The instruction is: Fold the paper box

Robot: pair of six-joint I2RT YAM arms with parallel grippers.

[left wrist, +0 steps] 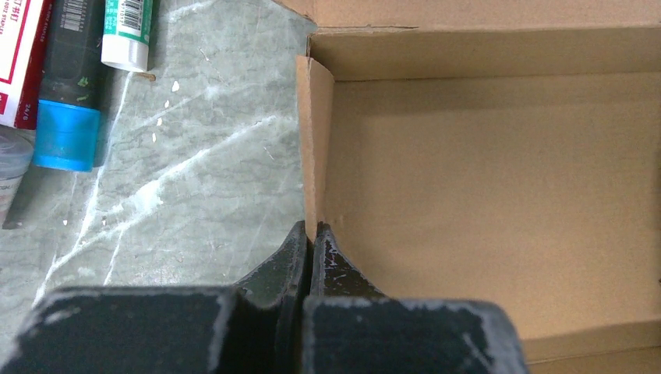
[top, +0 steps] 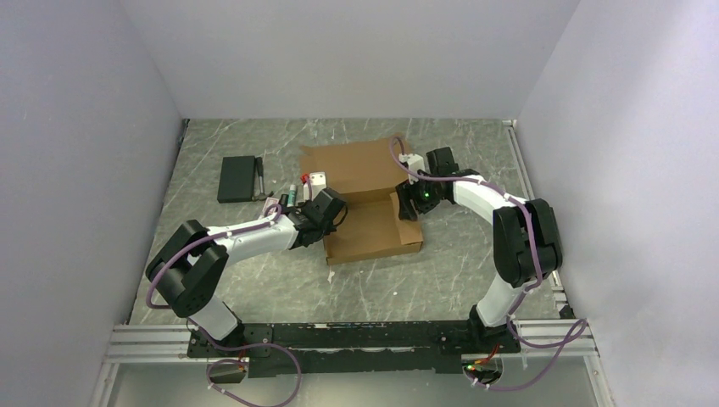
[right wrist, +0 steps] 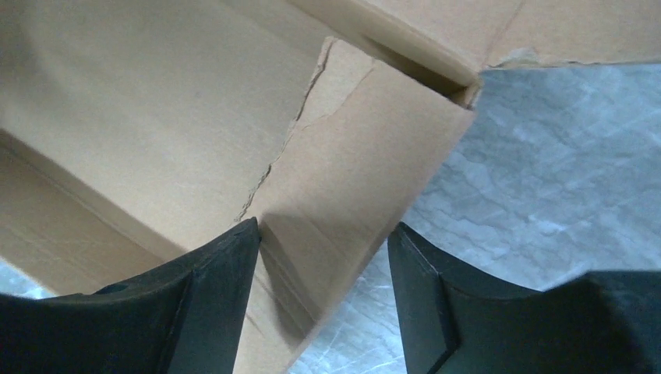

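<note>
Pale grey walls (top: 356, 59) enclose a grey-green marbled table (top: 475, 271). The paper box (top: 373, 229) lies mid-table, its lid flap spread toward the far side. The left gripper (left wrist: 312, 238) is pinched tight on the box's left wall. The right gripper (right wrist: 323, 238) stands wide astride the torn right wall. A black case (top: 236, 178) and tubes (left wrist: 66, 86) lie further left.
</note>
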